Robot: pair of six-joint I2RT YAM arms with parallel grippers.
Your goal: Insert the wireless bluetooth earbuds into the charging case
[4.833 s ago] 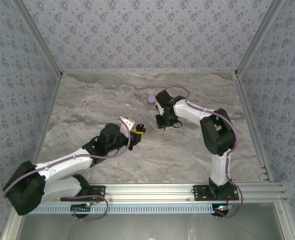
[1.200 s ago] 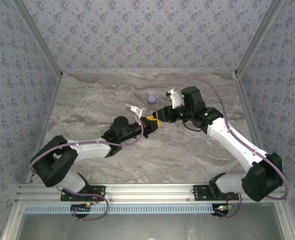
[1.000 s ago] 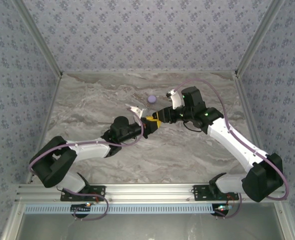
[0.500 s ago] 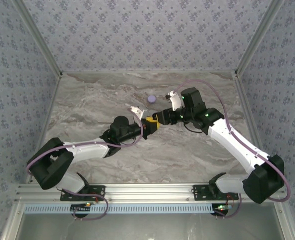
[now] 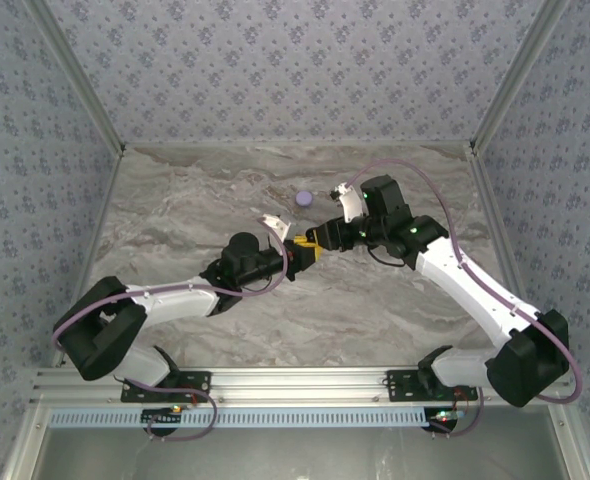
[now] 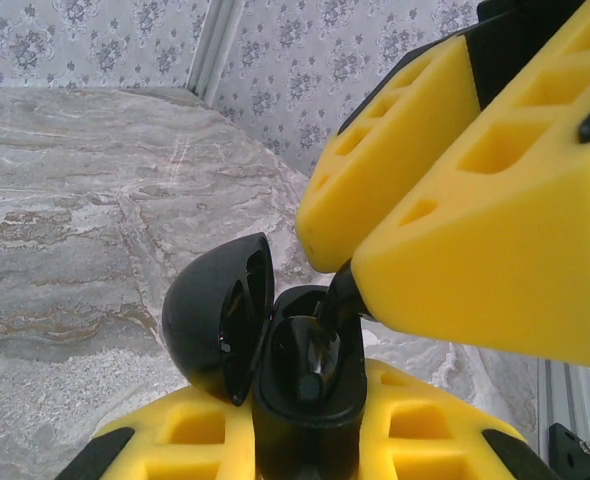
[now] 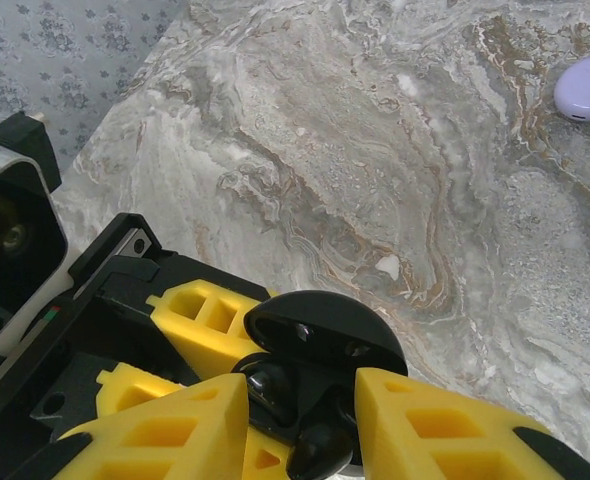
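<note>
We've got the left gripper (image 6: 310, 425) clamped hard on the black charging case (image 6: 310, 385), held up off the table (image 5: 175, 220) mid-workspace. Holding it in the air gives the other arm a fixed target and lets us tilt the mouth toward it

Lid (image 6: 220, 315) is swung open to one side, so the wells are exposed and the approach from the right is free

Right gripper (image 7: 305, 425) is part open around a black earbud (image 7: 317, 448) between its yellow pads. The pads sit high on the bud, so the lower end is free to go in

In the left wrist view the bud's dark end reaches down into the case mouth, at or just past the rim. We can't tell whether it's seated

Pale lavender disc (image 5: 302, 198) lies on the table toward the far side, well apart from both grippers and not involved here

Our read: we're mid-insertion on this bud. The next move wants a small alignment, then a light push before the pads back away

Risks: the bud cocks against the rim, the push shifts the case in the left grip, or a right pad clips the lid
</note>
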